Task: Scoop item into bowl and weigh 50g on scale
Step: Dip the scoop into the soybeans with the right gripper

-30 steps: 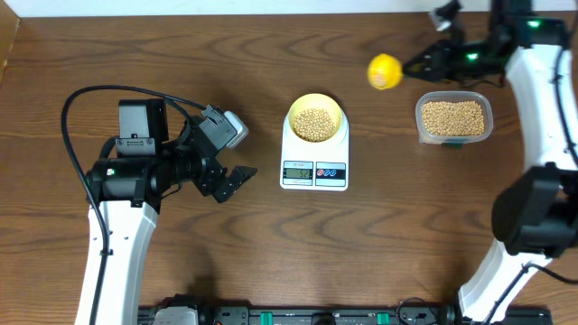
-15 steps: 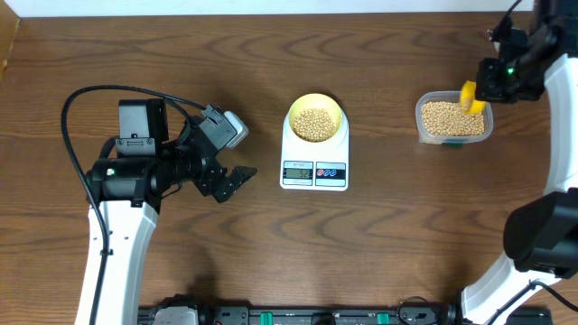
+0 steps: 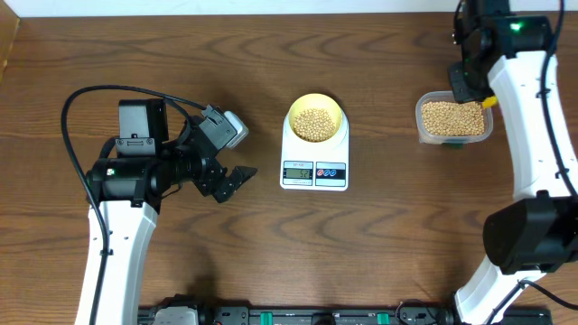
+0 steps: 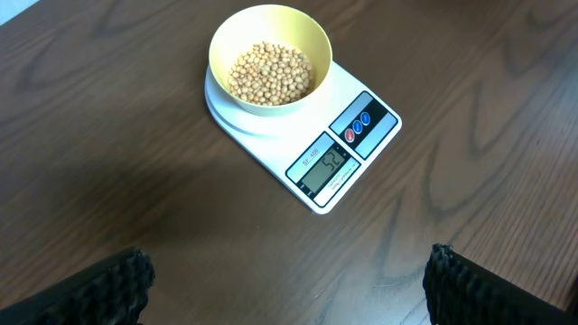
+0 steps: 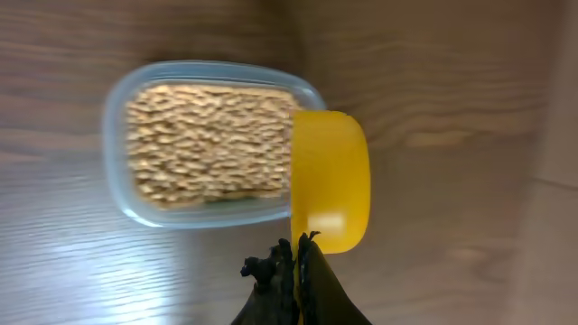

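**Two heaps of beans, one scoop at the brink**

Beans point(image 4: 271, 72) lie heaped in the bowl point(image 4: 237, 27). It sits on the platform of the scale point(image 4: 271, 149), well off to the left of the right gripper point(image 5: 296, 264) and just ahead of the left gripper point(image 4: 289, 293). The display point(image 4: 325, 164) is lit, its figures reading about 52. The right gripper is clamped tight on the near end of a yellow scoop point(image 5: 330, 176). The scoop's cup hangs at the end wall of a clear tub point(image 5: 116, 135) full of more beans, straight out past the fingertips. The left gripper hangs idle, jaws spread wide, holding nothing.

Trouble from here would most likely start at the tub's rim. A scoop pushed in low could catch the thin wall and shove or tip the light tub, scattering beans over the table point(image 3: 181, 54). A heaped load, held only by a narrow handle, could swivel and spill on the long carry to the bowl. With the bowl already well stocked, one full scoop may overshoot the target weight, and a hard pour could jolt the bowl on its platform.
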